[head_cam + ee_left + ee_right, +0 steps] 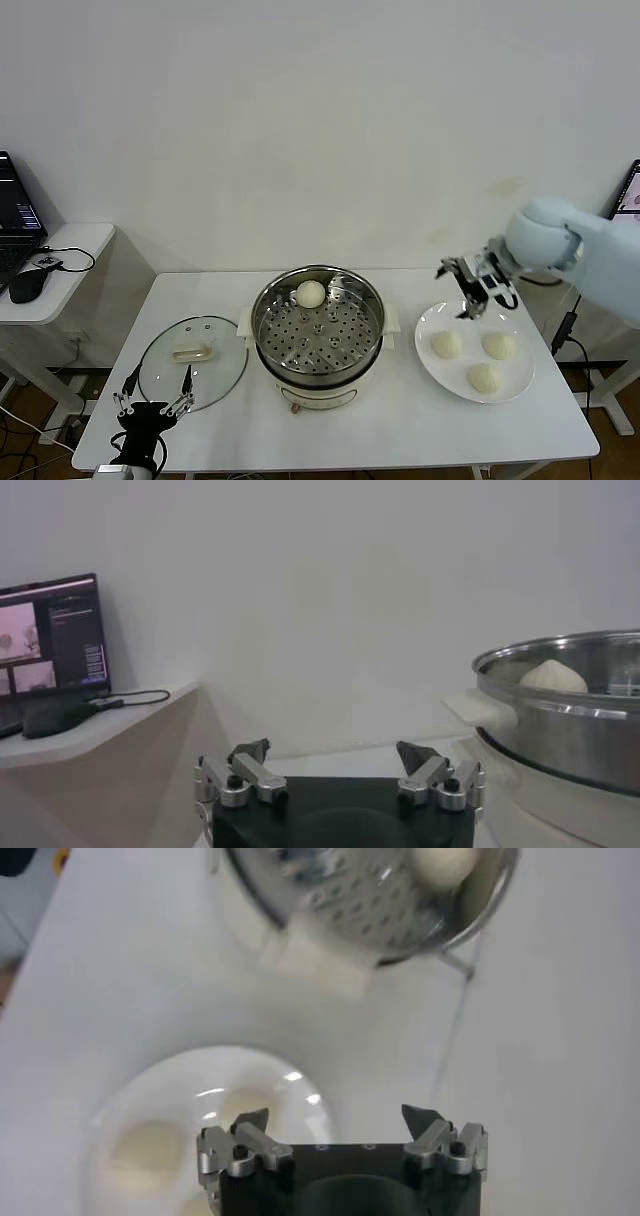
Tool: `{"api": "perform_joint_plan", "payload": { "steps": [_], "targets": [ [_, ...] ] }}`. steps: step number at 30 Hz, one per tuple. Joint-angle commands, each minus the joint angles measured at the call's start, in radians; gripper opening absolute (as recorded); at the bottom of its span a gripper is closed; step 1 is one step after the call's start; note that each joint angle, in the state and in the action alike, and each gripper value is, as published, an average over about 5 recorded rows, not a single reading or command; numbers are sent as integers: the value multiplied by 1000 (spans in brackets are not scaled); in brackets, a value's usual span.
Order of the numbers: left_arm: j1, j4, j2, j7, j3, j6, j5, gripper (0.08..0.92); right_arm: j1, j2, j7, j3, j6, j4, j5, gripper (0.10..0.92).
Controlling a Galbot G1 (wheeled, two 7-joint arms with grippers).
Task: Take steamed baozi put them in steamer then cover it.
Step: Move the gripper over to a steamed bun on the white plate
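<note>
The steel steamer stands mid-table with one baozi on the far part of its perforated tray. Three baozi lie on the white plate at the right: one at its left, one at its far right, one at the front. My right gripper is open and empty, in the air above the plate's far edge. The glass cover lies flat left of the steamer. My left gripper is open and empty at the table's front left, by the cover's near rim.
A side desk with a laptop and mouse stands at the far left. In the right wrist view the steamer and its baozi show beyond the plate. A cable hangs off the table's right edge.
</note>
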Motion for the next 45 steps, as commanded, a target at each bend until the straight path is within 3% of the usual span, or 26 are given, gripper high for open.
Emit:
{"api": "perform_joint_plan", "payload": {
  "steps": [1, 16, 39, 45],
  "targets": [
    [0, 3, 2, 1, -4, 2, 0, 823, -379, -103, -10, 259, -61, -38, -107, 823],
    [-10, 31, 5, 3, -25, 10, -3, 823, -595, 79, 5, 423, -18, -315, -209, 823],
    [-12, 34, 6, 2, -40, 10, -3, 823, -611, 245, 36, 461, -3, -451, -234, 823],
    [-11, 35, 5, 2, -41, 10, -3, 823, -617, 258, 32, 466, -3, -461, -235, 776]
  ]
}}
